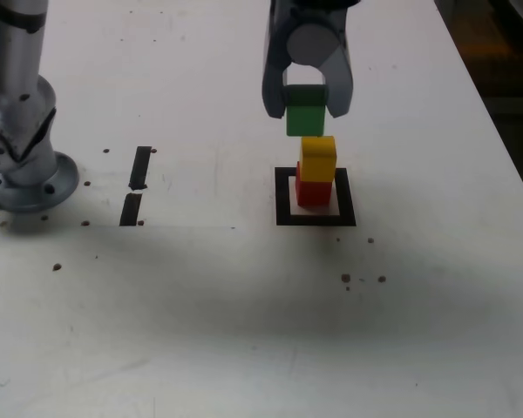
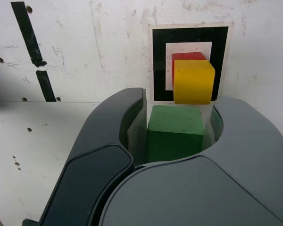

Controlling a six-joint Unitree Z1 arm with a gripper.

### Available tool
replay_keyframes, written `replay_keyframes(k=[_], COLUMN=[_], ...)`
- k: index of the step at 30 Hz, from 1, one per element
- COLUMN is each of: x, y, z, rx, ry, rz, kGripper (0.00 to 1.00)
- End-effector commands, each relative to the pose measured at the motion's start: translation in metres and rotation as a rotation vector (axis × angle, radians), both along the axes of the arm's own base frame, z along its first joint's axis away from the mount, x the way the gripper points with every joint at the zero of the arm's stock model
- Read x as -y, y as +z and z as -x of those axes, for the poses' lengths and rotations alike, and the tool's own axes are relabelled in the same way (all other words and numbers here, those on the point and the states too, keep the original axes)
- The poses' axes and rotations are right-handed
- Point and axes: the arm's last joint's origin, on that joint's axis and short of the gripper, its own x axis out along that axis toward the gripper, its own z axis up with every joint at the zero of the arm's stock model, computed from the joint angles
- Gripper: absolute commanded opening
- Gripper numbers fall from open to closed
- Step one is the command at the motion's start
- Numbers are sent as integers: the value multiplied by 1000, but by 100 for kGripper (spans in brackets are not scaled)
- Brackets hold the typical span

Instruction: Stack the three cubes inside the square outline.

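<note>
The red cube (image 1: pixel 312 192) rests inside the square outline (image 1: pixel 286 205) with the yellow cube (image 1: pixel 317 158) stacked on it. My gripper (image 1: pixel 306 111) hangs just above the stack, shut on the green cube (image 1: pixel 305 117), which sits a little to the exterior view's left of the yellow one and is not touching it. In the wrist view the green cube (image 2: pixel 174 132) is clamped between the two dark fingers (image 2: pixel 134 127), and beyond it I see the yellow cube (image 2: pixel 193 81) over the red cube (image 2: pixel 185 57) within the square outline (image 2: pixel 158 61).
Two short black tape strips (image 1: pixel 136 185) lie on the white table at the exterior view's left. The arm's metal base (image 1: pixel 22 165) stands at the far left edge. Small dark specks dot the table (image 1: pixel 244 313). The table's right edge runs diagonally at the far right.
</note>
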Motion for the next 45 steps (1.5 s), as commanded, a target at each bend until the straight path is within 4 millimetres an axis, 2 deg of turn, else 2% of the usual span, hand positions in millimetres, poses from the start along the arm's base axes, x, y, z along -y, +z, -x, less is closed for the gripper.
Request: replay_keyframes(k=[1, 8, 17, 28, 45], x=[0, -1, -7, -11, -15], y=[-5, -18, -30, -34, -39], z=[-3, -14, -15, -18, -21], rx=[-15, -21, -37, -16, -9], ry=[0, -4, 6, 13, 19], rz=[-3, -18, -19, -24, -33], kGripper=[19, 19, 20, 24, 36])
